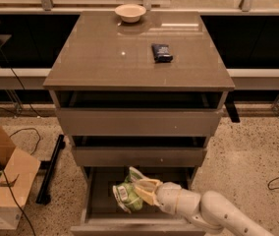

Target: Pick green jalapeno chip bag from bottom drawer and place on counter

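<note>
The green jalapeno chip bag (pixel 127 194), green and white with a barcode patch, hangs over the open bottom drawer (pixel 100 200), lifted off its floor. My gripper (pixel 142 191) reaches in from the lower right on a white arm and is shut on the bag's right side. The counter (pixel 105 58) is the glossy grey-brown top of the cabinet, well above the gripper.
A small dark blue packet (pixel 162 52) and a white bowl (pixel 130 12) sit on the counter. The two upper drawers (pixel 134 122) stand slightly open above the gripper. A cardboard box (pixel 4 181) and a black bar (pixel 50 168) lie on the floor at left.
</note>
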{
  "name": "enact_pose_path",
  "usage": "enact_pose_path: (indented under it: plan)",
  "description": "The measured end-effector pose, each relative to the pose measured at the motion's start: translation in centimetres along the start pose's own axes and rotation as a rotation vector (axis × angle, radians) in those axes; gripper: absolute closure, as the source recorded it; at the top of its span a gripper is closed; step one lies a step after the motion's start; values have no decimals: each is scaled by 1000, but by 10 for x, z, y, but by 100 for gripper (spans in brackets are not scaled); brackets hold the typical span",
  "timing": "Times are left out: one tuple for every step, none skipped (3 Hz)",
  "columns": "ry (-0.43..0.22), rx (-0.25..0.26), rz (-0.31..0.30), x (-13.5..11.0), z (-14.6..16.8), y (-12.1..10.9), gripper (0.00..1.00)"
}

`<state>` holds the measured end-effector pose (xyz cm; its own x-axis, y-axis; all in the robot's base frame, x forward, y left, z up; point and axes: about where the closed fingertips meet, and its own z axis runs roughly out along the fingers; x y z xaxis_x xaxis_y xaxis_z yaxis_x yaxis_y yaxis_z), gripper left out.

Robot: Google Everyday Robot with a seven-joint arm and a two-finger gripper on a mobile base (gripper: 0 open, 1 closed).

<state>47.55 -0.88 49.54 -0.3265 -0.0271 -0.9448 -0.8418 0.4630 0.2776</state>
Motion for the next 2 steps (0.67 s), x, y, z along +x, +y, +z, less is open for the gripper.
enact_pose_path:
  plan:
    - [-15,20,-8,-29,-14,-22,100]
    - [-44,21,-61,-58,-24,-23,100]
